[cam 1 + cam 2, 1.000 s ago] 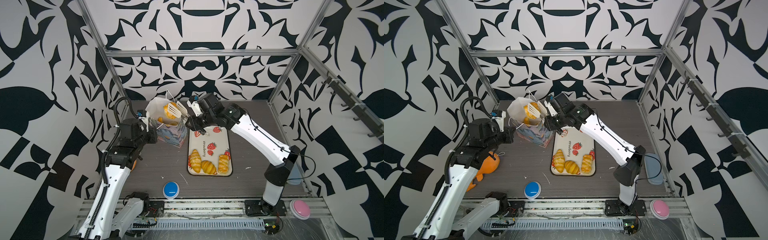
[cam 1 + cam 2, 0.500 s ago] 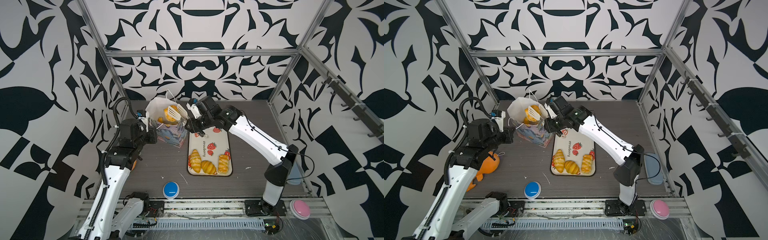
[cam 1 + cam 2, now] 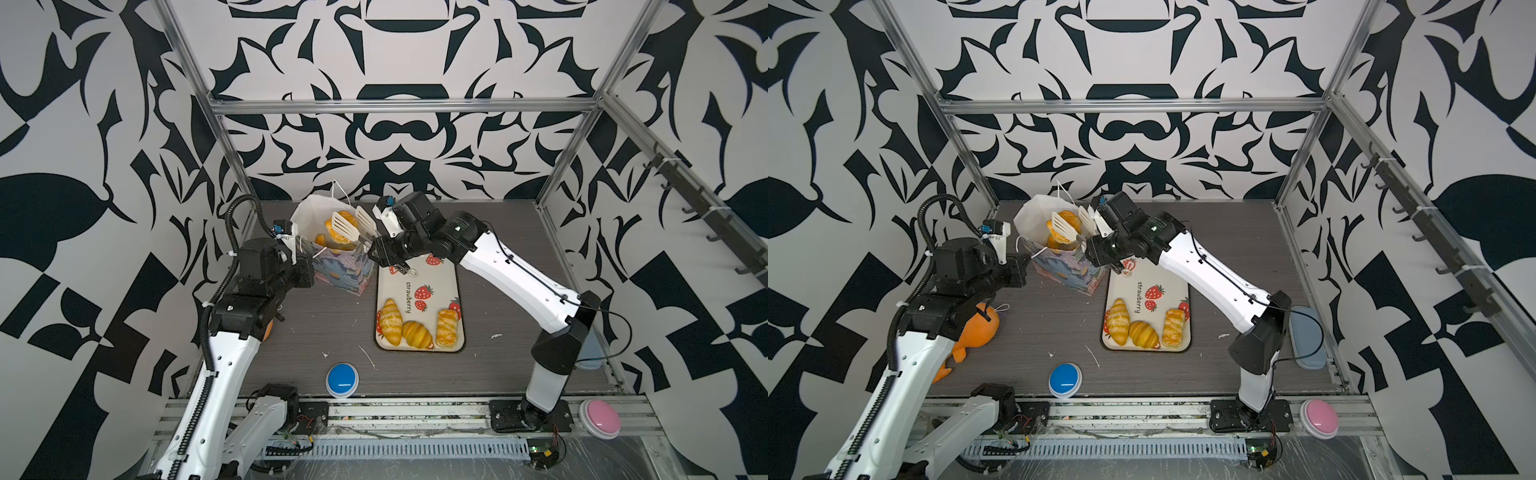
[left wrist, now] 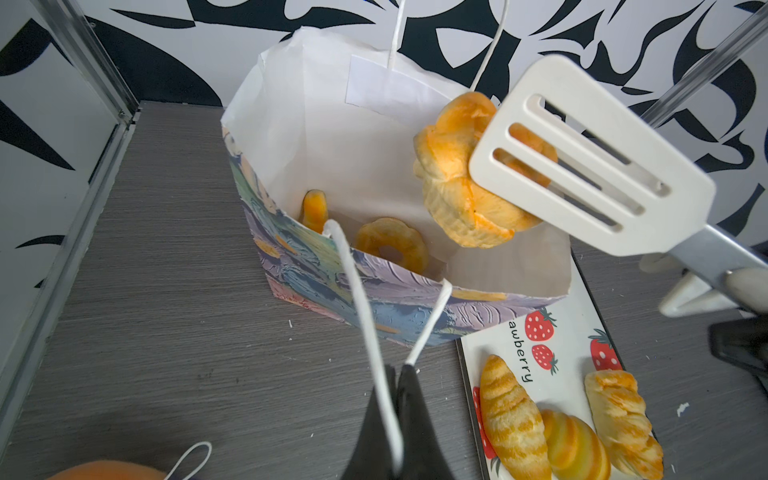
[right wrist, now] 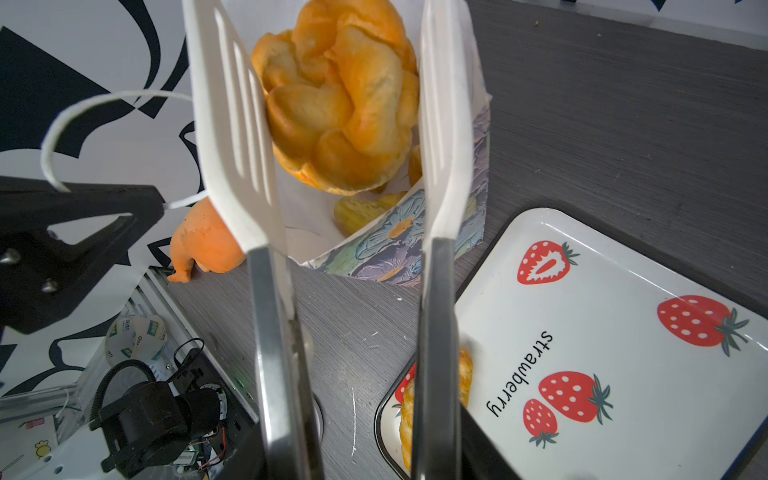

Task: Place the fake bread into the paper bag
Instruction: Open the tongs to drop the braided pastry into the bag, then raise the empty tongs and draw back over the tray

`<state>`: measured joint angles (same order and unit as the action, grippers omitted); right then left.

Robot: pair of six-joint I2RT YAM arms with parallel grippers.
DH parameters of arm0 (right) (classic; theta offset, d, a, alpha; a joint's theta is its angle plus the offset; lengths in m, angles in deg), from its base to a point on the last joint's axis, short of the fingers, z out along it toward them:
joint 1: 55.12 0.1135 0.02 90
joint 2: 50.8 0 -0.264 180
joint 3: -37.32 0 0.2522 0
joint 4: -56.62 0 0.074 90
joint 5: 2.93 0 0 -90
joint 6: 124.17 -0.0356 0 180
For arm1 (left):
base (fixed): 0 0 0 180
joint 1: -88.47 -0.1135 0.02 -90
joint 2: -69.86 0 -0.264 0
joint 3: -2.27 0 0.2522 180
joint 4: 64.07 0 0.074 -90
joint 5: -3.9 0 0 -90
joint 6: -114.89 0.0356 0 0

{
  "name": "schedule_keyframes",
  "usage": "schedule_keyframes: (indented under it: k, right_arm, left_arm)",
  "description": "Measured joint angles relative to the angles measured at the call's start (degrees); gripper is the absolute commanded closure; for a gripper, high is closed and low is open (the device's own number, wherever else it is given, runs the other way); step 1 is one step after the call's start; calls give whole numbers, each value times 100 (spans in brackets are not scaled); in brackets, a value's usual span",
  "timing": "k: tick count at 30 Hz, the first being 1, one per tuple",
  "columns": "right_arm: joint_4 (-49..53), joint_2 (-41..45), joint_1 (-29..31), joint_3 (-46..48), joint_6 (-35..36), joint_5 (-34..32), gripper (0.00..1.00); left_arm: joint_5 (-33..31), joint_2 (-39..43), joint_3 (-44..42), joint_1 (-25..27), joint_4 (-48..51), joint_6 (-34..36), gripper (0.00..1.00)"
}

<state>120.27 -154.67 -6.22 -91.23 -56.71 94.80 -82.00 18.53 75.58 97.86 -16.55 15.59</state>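
Golden plaited pastry point(image 4: 457, 199) held between white tongs point(image 4: 582, 166), right gripper point(image 3: 388, 257) opening round their arms, dead above paper bag point(image 4: 332, 274) mouth near tabletop's point(image 3: 519, 216) back edge; left gripper point(image 4: 395, 415) pinching cord handle point(image 4: 357, 291) tight.

Golden-yellow plaited pastry point(image 4: 457, 199); white tongs point(image 5: 216, 166); white paper bag point(image 4: 316, 137) with blue-purple-green flower print; white tray point(image 3: 444, 282) with red strawberries; grey wood-grain desk point(image 3: 490, 374).

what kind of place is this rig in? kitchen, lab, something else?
Likely an enclosed robot test cell in a lab, not a kitchen: patterned wall panels on an aluminium frame, left arm and right arm mounted on a front rail, blue button and pink button near the front.
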Motion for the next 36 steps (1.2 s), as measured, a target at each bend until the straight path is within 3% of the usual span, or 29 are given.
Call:
schedule_keyframes:
  k: [12,21,36]
  right_arm:
    - [11,72,0,-2,24,-44,47]
    - [46,640,2,48,28,-223,47]
    - [227,1878,-2,1453,114,-761,47]
  left_arm:
    - [0,11,0,0,0,9,95]
    - [0,13,0,0,2,13,95]
    - [2,28,0,0,2,13,95]
